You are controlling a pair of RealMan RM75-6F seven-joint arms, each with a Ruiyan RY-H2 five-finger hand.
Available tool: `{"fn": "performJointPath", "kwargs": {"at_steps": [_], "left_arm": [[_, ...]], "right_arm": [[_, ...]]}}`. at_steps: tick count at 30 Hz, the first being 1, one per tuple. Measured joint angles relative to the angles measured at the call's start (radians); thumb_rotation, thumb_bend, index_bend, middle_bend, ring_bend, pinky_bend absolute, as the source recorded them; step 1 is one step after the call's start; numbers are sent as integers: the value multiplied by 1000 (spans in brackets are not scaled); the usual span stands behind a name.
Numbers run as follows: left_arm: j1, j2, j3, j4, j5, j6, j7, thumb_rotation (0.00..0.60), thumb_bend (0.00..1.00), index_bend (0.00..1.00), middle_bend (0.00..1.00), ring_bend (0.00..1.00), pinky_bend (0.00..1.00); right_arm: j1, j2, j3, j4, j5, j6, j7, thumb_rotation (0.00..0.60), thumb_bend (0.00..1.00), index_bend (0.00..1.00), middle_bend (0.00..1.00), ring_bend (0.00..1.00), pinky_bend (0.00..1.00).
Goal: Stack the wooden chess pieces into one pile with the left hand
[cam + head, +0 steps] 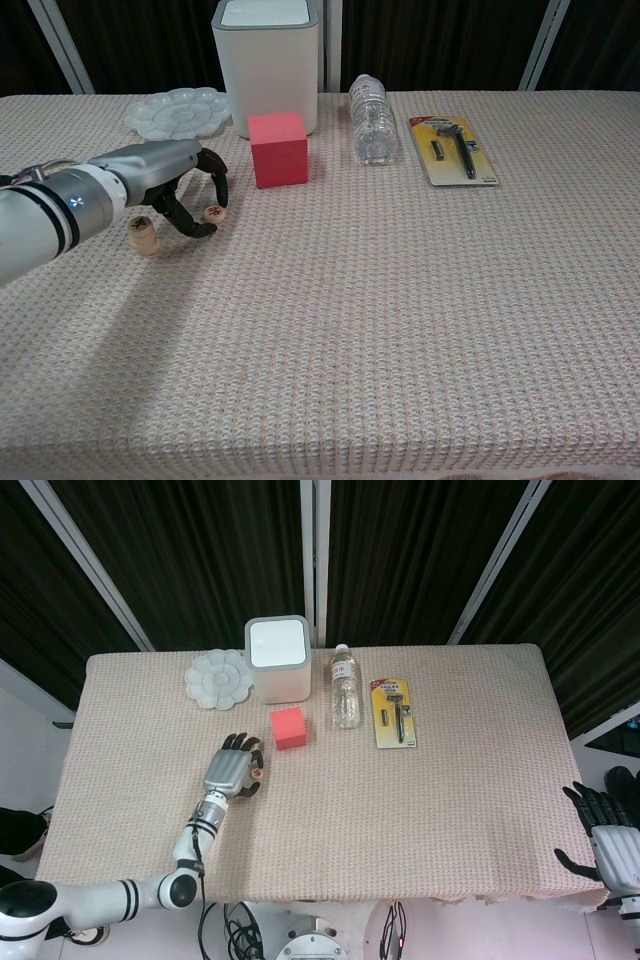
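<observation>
From my seat the right hand (612, 832) is cut off by the head view's right edge, the left hand (170, 180) covers any contact with the single chess piece (214, 212), and its red marking is too small to read.

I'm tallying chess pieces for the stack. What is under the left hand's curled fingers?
One wooden chess piece lies on the tablecloth beneath the left hand's fingertips. A small pile stands beside the hand. Anything under the palm is hidden.
</observation>
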Motion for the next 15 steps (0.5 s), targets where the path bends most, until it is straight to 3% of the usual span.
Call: {"fn": "performJointPath", "kwargs": {"at_steps": [15], "left_arm": [[6,9,4,-6,14,10,-26,600,301,515,151,0,0]], "right_arm": [[0,1,-1,-7,1,-1,-9,600,174,0,0,0,0]]}}
